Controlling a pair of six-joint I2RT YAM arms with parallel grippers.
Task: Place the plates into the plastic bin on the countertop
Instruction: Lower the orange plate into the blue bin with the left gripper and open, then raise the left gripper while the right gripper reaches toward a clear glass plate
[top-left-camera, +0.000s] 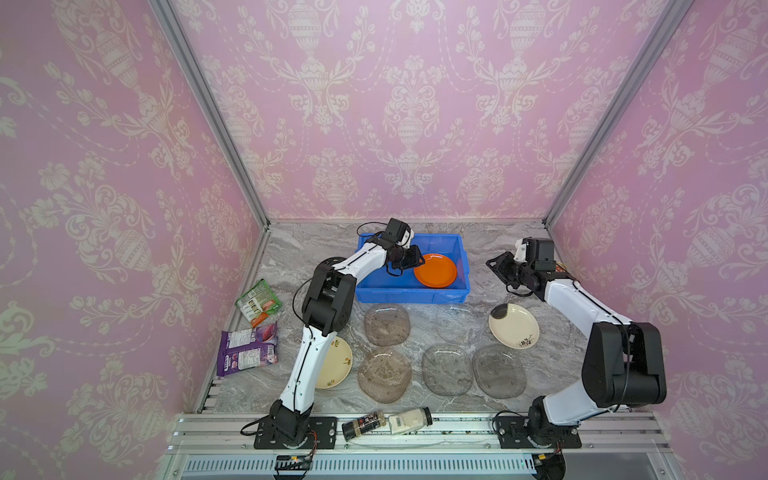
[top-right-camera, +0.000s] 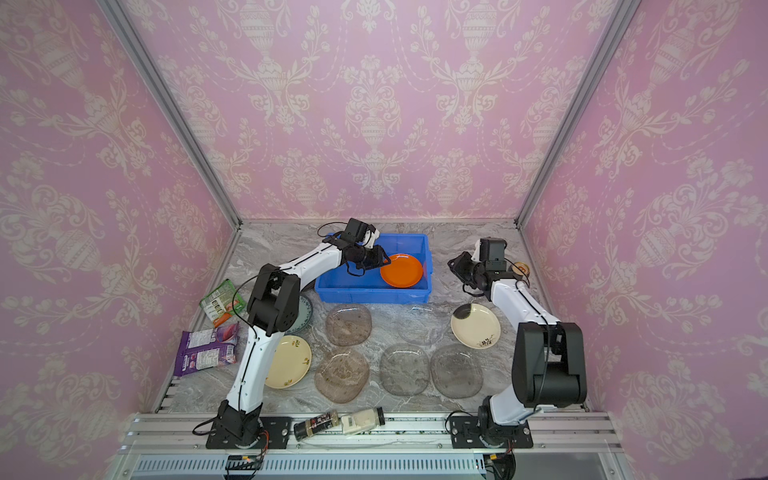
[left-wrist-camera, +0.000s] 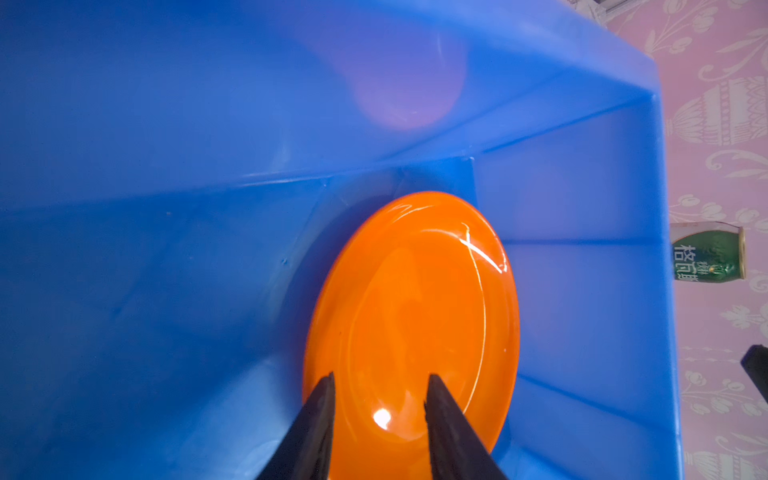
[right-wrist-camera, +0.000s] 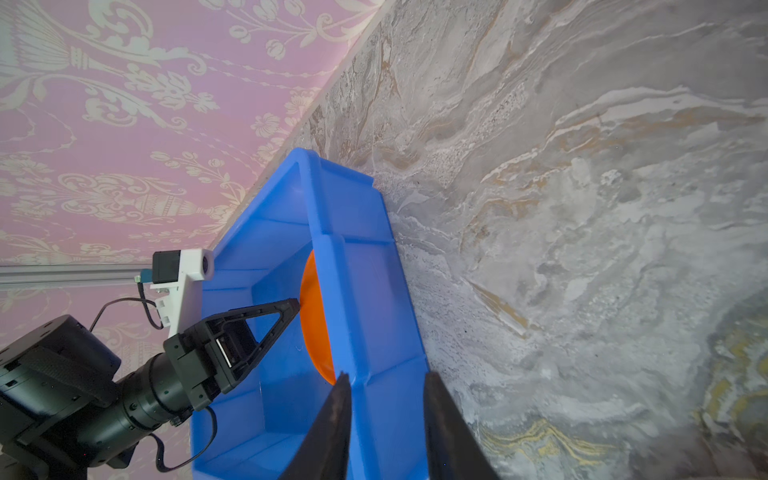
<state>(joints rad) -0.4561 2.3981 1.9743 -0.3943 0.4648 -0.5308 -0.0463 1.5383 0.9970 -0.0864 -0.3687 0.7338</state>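
An orange plate (top-left-camera: 435, 271) (top-right-camera: 401, 271) (left-wrist-camera: 415, 291) lies in the right half of the blue plastic bin (top-left-camera: 411, 297) (top-right-camera: 370, 296) (left-wrist-camera: 166, 249) at the back of the marbled countertop (top-left-camera: 299, 257). My left gripper (top-left-camera: 419, 259) (top-right-camera: 386, 257) (left-wrist-camera: 381, 375) hangs open inside the bin over the plate's left edge, holding nothing. My right gripper (top-left-camera: 492, 264) (right-wrist-camera: 387, 374) hovers open and empty to the right of the bin (right-wrist-camera: 365, 291). In front of the bin lie several translucent plates (top-left-camera: 387, 319) (top-left-camera: 447, 369) and a cream flowered plate (top-left-camera: 514, 325). The left arm partly hides another cream plate (top-left-camera: 338, 365) and a teal-patterned plate (top-right-camera: 305, 313).
A green can (left-wrist-camera: 708, 257) (top-right-camera: 519, 269) stands behind the right wrist. Two snack packets (top-left-camera: 257, 301) (top-left-camera: 249, 349) lie at the left edge. Two spice bottles (top-left-camera: 386, 423) lie on the front aluminium rail. Pink walls close three sides.
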